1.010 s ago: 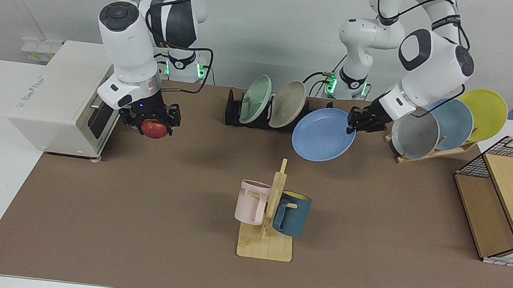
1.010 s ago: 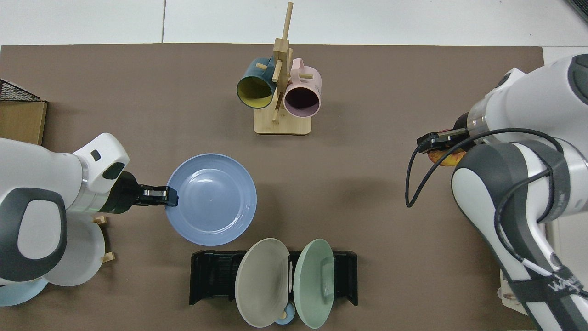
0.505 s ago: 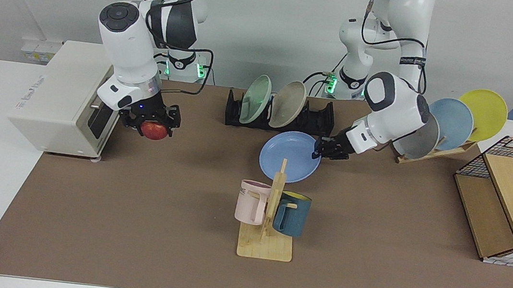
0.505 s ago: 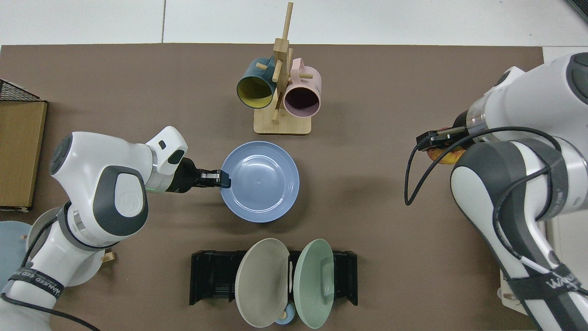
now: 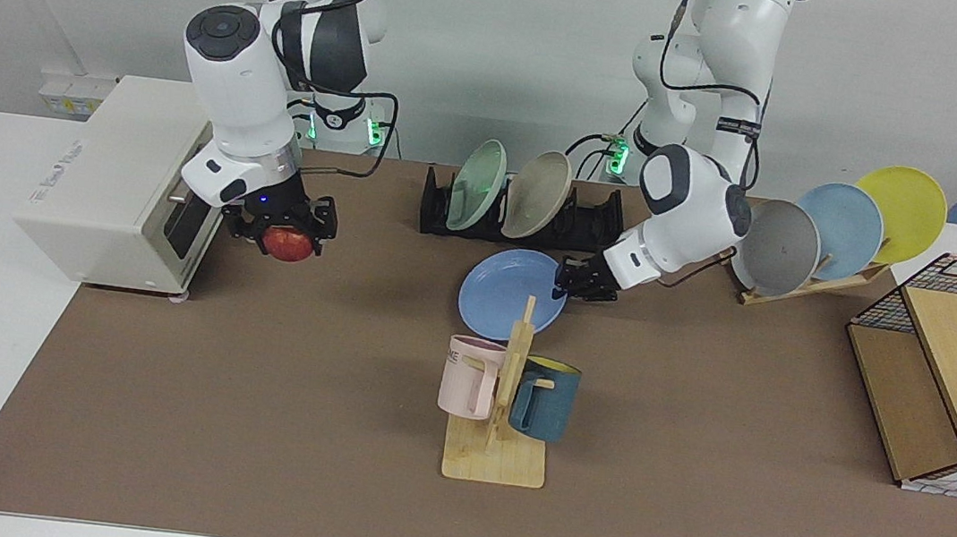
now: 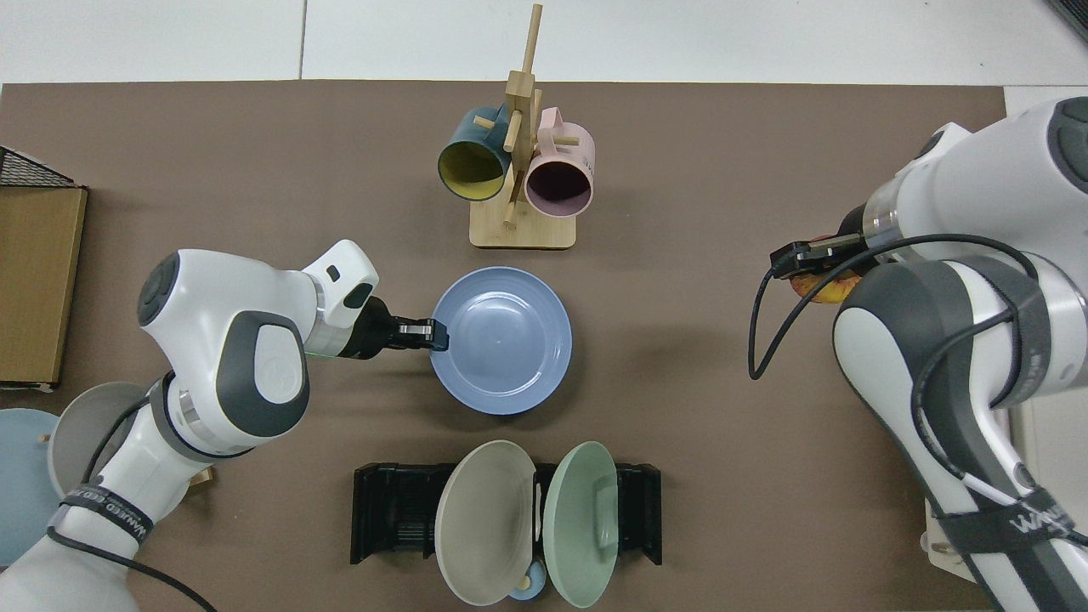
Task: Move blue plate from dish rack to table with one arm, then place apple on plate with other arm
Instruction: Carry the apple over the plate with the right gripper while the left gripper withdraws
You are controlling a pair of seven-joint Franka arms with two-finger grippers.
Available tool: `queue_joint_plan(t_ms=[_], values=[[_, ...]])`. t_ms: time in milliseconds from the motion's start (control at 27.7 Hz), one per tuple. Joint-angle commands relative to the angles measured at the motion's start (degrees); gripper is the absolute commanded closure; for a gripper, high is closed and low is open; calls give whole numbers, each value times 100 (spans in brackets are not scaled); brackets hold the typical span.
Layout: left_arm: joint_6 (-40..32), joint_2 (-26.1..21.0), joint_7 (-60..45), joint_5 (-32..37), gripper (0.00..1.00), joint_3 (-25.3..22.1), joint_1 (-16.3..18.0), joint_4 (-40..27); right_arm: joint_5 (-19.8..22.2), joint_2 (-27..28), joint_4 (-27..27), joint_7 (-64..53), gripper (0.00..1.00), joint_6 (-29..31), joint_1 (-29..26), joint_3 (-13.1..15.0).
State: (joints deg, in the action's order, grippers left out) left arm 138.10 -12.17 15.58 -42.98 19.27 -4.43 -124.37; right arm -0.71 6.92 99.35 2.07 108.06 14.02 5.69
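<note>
Brown-matted bench (image 5: 245,422): round periwinkle-blue plate (image 5: 511,295) down, rim pinched by left gripper (image 5: 571,286); small red apple (image 5: 290,243) clamped in right gripper (image 5: 289,233), unplaced.

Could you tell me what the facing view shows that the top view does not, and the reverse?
Only the facing view shows the white box behind the right gripper, the yellow plate, and most of the apple.

Only the top view shows inside the two mugs and the whole round blue plate.

Both show the left gripper shut on the blue plate's rim, the right gripper shut on the apple, and the dish rack holding two plates.
</note>
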Motion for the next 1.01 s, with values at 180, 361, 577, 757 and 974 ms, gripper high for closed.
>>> queue_joint_plan(t_ms=[180, 361, 577, 757, 974], values=[[112, 83, -284, 0, 58, 7, -49, -26, -26, -42, 14, 372, 100, -66, 180, -7], [68, 303, -328, 62, 25, -11, -14, -26, -35, -59, 58, 522, 100, -57, 277, -33], [-669, 812, -757, 710, 21, -256, 74, 96, -44, 19, 58, 785, 100, 57, 452, -33], [-2117, 1269, -1566, 2588, 2, -616, 83, 824, -52, 160, 50, 1347, 100, 259, 838, -33], [-4052, 1332, -1804, 3700, 1, -705, 91, 2046, -53, 353, -12, 1954, 100, 285, 1173, -33]])
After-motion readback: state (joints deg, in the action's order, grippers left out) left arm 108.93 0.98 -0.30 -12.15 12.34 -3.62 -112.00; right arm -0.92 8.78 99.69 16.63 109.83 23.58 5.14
